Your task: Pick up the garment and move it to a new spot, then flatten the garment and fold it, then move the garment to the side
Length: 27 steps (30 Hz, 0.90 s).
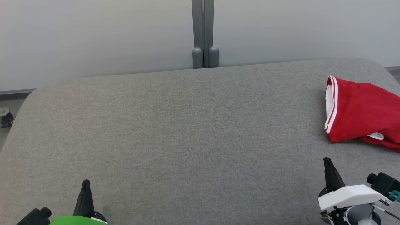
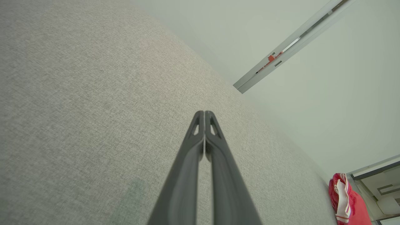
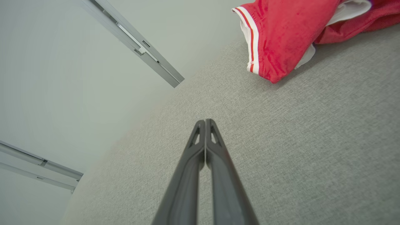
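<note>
From the head camera I saw the red garment (image 1: 362,115) lying in a loosely folded heap at the far right of the grey padded table (image 1: 187,125). Its white-striped hem was turned toward the table's middle, a little white lining showed, and its right side ran out of the frame. My right gripper (image 1: 327,162) sat at the lower right, tip pointing up the view. It was near the garment but apart from it, with a strip of bare grey cloth between them. On its own wrist camera the two dark fingers (image 3: 186,187) were pressed together at the tips with nothing between them, and the garment lay off to the upper right. My left gripper (image 1: 85,184) sat at the lower left, well apart from the garment across the width of the table. In the left wrist view its jaws met at the tips too and held nothing, with the garment a small red shape in the lower right corner. The left tip did not touch the table, and I could not tell whether the right tip touched it. Behind the table stood a pale wall with a grey post (image 1: 204,34) at its middle, and a small caster (image 1: 5,117) showed off the table's left edge.
</note>
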Motion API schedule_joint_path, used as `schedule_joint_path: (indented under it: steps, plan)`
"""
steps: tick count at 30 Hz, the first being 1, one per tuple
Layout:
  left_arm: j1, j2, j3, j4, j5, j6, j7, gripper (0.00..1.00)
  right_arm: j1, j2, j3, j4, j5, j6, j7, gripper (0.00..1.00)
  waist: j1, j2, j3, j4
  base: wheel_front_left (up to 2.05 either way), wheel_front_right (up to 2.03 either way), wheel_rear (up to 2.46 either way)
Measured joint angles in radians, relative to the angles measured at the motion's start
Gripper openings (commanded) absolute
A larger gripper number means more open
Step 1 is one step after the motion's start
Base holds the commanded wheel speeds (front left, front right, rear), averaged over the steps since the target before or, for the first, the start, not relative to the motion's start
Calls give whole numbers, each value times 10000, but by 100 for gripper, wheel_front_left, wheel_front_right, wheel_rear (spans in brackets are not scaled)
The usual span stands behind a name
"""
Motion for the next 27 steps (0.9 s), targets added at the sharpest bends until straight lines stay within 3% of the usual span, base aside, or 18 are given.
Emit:
schedule_joint_path:
  steps: [27]
  plan:
    - [-653, 2, 167, 10, -3129, -46, 794, 0, -379, -12, -109, -234, 3528, -4, 809, 0, 0, 0, 107, -54, 0, 0, 0]
